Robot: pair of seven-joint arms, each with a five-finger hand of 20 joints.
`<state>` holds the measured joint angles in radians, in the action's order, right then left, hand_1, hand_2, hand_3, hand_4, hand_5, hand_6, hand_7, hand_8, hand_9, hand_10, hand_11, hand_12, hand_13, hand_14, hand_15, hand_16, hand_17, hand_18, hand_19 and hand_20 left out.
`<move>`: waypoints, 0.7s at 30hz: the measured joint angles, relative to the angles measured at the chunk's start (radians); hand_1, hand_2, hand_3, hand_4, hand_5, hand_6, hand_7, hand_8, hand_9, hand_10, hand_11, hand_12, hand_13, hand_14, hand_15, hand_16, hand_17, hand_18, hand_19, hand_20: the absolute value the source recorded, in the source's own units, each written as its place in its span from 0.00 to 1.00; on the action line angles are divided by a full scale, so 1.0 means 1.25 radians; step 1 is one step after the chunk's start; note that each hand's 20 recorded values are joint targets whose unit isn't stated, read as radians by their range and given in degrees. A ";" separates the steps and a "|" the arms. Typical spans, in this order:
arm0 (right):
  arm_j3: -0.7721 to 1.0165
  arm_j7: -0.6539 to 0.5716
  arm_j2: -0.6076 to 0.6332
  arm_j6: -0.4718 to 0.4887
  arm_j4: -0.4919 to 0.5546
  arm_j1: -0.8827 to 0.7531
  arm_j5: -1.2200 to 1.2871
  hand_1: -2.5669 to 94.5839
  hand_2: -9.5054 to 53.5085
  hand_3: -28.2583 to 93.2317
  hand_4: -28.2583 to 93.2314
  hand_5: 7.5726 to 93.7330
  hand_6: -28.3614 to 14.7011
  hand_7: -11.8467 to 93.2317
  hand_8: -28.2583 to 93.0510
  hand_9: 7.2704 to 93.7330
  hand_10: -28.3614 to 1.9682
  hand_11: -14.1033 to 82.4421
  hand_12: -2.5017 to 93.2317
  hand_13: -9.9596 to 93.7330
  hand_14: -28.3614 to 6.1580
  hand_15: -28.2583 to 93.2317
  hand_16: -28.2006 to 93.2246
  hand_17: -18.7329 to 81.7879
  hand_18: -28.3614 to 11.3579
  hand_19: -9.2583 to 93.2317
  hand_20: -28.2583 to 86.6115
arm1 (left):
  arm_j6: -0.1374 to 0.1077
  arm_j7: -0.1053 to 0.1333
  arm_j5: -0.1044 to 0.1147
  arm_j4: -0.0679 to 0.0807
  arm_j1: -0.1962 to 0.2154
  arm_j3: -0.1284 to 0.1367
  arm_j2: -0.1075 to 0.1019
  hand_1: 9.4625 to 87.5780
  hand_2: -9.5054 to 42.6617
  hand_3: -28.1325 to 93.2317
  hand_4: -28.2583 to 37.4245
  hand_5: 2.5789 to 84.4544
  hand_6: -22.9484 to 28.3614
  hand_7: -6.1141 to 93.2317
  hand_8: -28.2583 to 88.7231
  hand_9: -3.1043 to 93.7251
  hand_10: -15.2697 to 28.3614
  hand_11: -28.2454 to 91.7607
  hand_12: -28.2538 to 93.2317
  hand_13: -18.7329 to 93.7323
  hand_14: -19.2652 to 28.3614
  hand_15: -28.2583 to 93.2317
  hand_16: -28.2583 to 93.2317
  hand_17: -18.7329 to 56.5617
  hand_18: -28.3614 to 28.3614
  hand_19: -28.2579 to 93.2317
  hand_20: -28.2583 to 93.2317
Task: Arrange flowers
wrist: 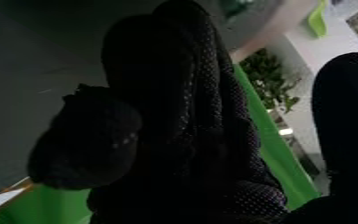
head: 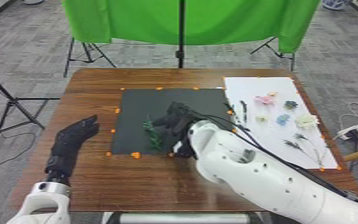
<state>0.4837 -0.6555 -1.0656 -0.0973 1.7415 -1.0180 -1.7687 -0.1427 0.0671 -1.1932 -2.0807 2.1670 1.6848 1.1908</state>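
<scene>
In the head view my right hand (head: 177, 121) is over the black mat (head: 138, 102), its fingers mostly closed. A green leafy sprig (head: 151, 134) lies on the mat just beside it. On the white sheet (head: 246, 89) are a pink flower (head: 264, 100), a blue one (head: 283, 120), a cream one (head: 307, 121) and dark thin stems (head: 293, 144). My left hand (head: 75, 136) is held straight-fingered left of the mat. The right wrist view has my right hand (wrist: 189, 125) with mostly closed fingers and nothing visibly held.
The brown table (head: 104, 185) carries mat and sheet, with orange pieces (head: 135, 155) along their edges. My right arm and its cables cross the table's right front, over the sheet's lower left edge. A green cloth (head: 193, 22) hangs beyond the far edge.
</scene>
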 measured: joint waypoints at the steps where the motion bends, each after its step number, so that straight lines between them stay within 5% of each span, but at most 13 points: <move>1: -0.001 -0.002 0.005 0.001 0.007 -0.003 0.004 0.29 0.16 0.71 0.16 0.81 0.46 0.22 0.18 0.94 0.36 0.42 0.25 1.00 0.65 0.61 0.42 0.94 0.64 0.86 0.60 | 0.003 -0.002 -0.001 0.000 -0.002 0.000 0.000 0.20 0.24 0.75 0.01 0.54 0.52 0.16 0.20 0.49 0.66 0.36 0.34 0.44 0.76 0.41 0.25 0.25 0.74 0.32 0.40; 21: -0.010 -0.009 -0.014 0.039 0.040 -0.017 0.206 0.29 0.18 0.69 0.16 0.78 0.44 0.21 0.18 0.93 0.33 0.37 0.24 1.00 0.63 0.59 0.43 0.92 0.61 0.87 0.57 | 0.010 -0.011 -0.005 -0.003 -0.002 0.000 0.002 0.20 0.23 0.75 0.02 0.54 0.53 0.16 0.20 0.48 0.66 0.36 0.34 0.44 0.76 0.41 0.25 0.25 0.74 0.32 0.40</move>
<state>0.4716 -0.6669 -1.0829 -0.0489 1.7917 -1.0398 -1.5110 -0.1301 0.0533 -1.1990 -2.0846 2.1643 1.6852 1.1937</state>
